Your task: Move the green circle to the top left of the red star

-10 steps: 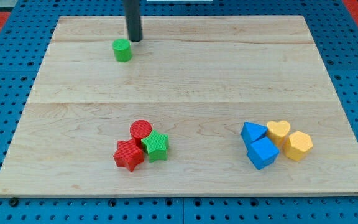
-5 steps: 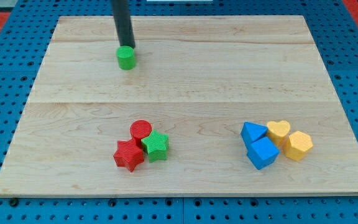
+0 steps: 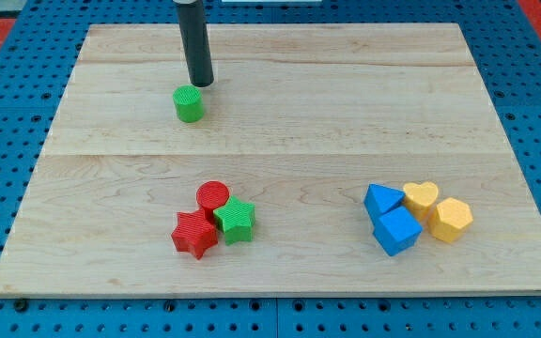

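**Green circle in the upper left of the board, my tip just above it**

The green circle (image 3: pixel 189 103) sits on the upper left part of the wooden board (image 3: pixel 346 113), well apart from every other block. My tip (image 3: pixel 201 84) stands just toward the view's top and slightly to the right of it; whether the two touch or a thin gap lies between them is hard to make out. The rod is a plain dark shaft with no jaws, so there is nothing on it to open or close, and it holds nothing. Its upper part is cut off by the view's top edge.

Lower down, left of the centre, the red star (image 3: pixel 194 234) lies in a tight cluster. The red circle (image 3: pixel 212 195) is just above it toward the view's top, and the green star (image 3: pixel 236 220) is beside it on the right. The three press together, and the red star's right points are partly masked by its neighbours.

Toward the view's right is a second cluster. A blue block (image 3: pixel 381 200) that looks triangular stands behind a blue cube-like block (image 3: pixel 398 230). A yellow heart (image 3: pixel 422 197) and a yellow block (image 3: pixel 452 220) with angled sides, perhaps a hexagon, crowd against them, so their exact outlines are partly hidden.
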Robot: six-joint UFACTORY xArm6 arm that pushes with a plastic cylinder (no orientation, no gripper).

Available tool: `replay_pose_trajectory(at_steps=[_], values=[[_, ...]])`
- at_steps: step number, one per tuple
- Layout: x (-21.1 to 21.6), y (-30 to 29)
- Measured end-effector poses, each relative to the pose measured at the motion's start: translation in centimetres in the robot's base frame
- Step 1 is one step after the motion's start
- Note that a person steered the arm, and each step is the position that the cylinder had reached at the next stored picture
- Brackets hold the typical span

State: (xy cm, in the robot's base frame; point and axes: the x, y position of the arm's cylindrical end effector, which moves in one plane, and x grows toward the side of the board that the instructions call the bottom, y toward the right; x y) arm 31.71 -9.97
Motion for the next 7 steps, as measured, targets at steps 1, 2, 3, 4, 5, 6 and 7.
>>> replay_pose_trajectory(at_steps=[1,2,3,4,5,6,7], values=[[3.0,-0.4],[4.4,0.3],[4.9,1.7],[3.8,-2.3],[8.6,-2.9],[15.3,3.4],[18.7,4.0]])
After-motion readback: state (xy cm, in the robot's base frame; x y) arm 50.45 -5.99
